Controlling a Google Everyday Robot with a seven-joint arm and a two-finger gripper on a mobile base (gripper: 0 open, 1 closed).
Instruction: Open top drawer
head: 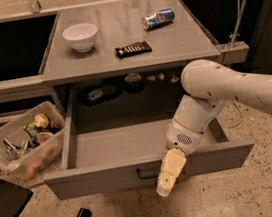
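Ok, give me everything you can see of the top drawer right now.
The top drawer is grey, metal-looking, level and far out from the cabinet. Its wide front carries a small black bar handle at centre; inside, a grey floor with a few small things at the back, and side walls. The hand hangs before the front panel, just right of the handle as seen; contact is unclear.
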